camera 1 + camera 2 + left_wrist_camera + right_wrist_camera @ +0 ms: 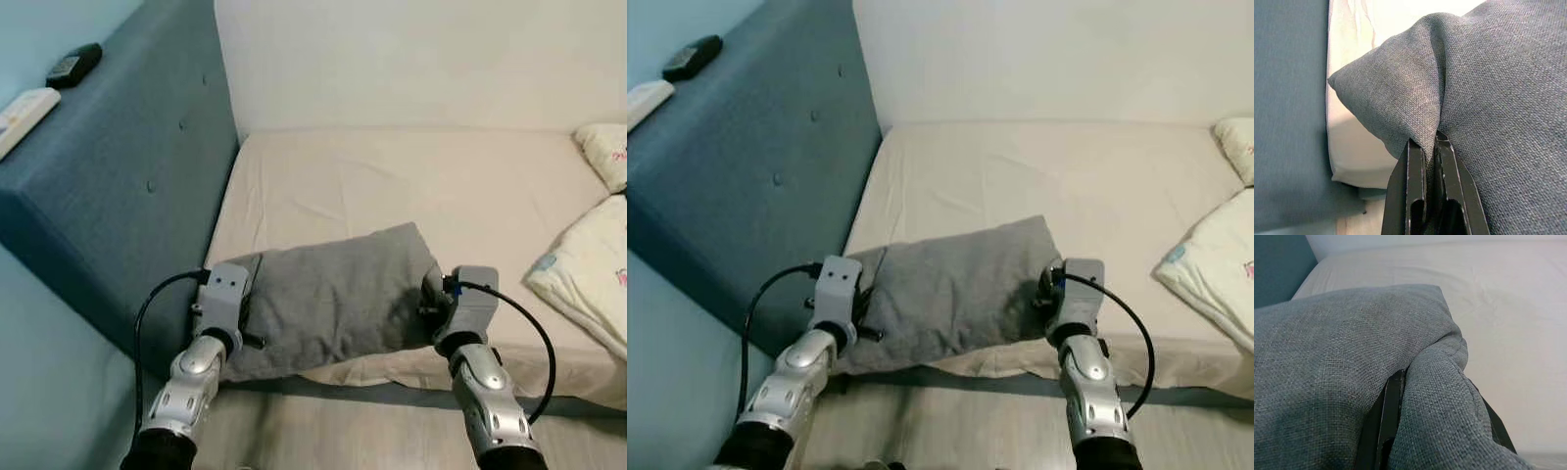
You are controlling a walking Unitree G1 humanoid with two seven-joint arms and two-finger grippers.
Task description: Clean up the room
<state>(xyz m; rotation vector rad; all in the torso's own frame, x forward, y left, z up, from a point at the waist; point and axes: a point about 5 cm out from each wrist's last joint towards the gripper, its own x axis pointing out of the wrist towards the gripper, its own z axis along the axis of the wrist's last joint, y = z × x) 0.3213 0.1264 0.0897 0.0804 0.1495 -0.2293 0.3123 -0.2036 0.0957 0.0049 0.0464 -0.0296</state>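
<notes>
While both arms reach forward over the bed (411,186) edge, left gripper (1429,147) and right gripper (1442,391) fingers pinch opposite ends of the grey pillow (333,294).

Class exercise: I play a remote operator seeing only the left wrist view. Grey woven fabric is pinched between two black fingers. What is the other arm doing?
Observer: The right gripper is shut on the opposite end of the same grey woven fabric pillow.
Operator: Where is the pillow?
Observer: Held up over the near edge of the cream mattress, beside the blue padded headboard.
Operator: Anything on the bed?
Observer: Pale patterned pillows on the robot's right.
</notes>
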